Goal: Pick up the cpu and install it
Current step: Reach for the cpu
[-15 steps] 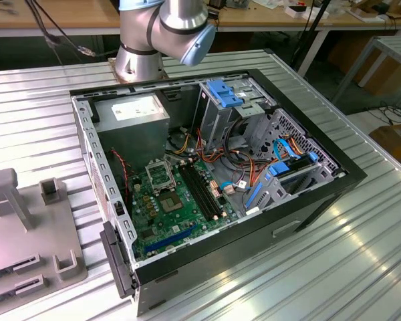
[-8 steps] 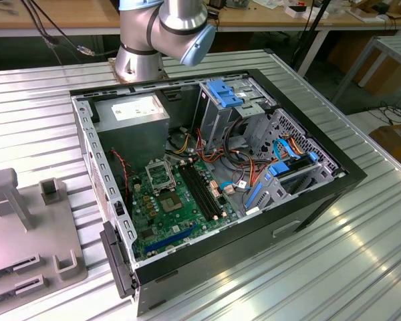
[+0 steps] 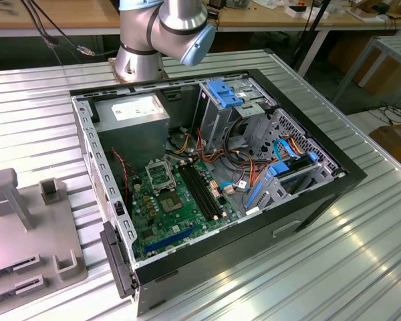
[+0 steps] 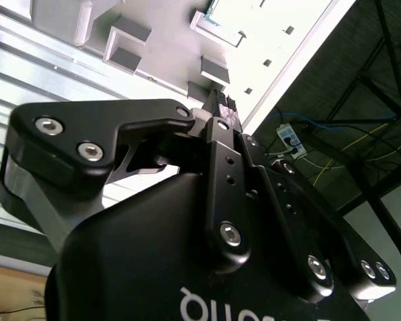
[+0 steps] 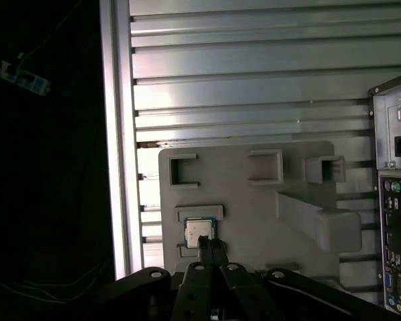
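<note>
The cpu point(image 5: 199, 231), a small square chip with a dull silver top, lies flat in a shallow framed seat on the grey fixture plate point(image 5: 254, 204). My gripper point(image 5: 212, 246) hovers above that plate in the first wrist view. Its two black fingertips are pressed together with nothing between them, and they show just beside the chip's edge. The second wrist view shows the same gripper point(image 4: 222, 102) from behind, tips together over the plate. In the exterior view the silver-framed socket point(image 3: 162, 175) sits on the green board point(image 3: 170, 207) inside the open computer case point(image 3: 321, 194).
The grey plate point(image 3: 27, 221) lies on the ribbed metal table at the exterior view's left, and carries raised blocks and an upright post point(image 3: 10, 197). The arm's base point(image 3: 144, 53) stands behind the case. Inside the case are memory slots point(image 3: 202, 194), cables and blue drive brackets.
</note>
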`<state>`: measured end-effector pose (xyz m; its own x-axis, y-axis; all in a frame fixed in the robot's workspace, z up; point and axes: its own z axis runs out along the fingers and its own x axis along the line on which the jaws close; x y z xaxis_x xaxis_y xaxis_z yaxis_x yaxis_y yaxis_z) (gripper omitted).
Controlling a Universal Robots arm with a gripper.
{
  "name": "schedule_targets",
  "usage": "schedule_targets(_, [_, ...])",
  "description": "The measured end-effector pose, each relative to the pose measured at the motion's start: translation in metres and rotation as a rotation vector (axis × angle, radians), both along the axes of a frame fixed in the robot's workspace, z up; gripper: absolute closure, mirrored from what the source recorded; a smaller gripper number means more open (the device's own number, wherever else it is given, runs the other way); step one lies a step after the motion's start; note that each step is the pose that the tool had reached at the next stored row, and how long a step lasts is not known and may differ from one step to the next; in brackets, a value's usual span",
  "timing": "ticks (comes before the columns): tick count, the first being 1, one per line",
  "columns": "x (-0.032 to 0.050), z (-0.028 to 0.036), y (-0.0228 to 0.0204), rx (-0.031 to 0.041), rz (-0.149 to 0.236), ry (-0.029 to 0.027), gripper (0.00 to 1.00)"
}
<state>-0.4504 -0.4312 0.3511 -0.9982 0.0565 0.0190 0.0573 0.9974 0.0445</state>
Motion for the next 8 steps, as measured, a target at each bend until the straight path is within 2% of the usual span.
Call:
schedule_targets(2, [0.0000, -0.0001, 0.0000, 0.0000, 0.000, 0.0001, 0.89])
schedule_targets(3, [0.0000, -0.0007, -0.0001, 0.0001, 0.000, 0.0006, 0.83])
schedule_targets(6, [-0.0003, -0.0054, -0.0012, 0.0000, 0.005, 0.0052, 0.83])
schedule_targets(8, [-0.0015, -0.0087, -0.0014, 0.0005, 0.012, 0.0056, 0.83])
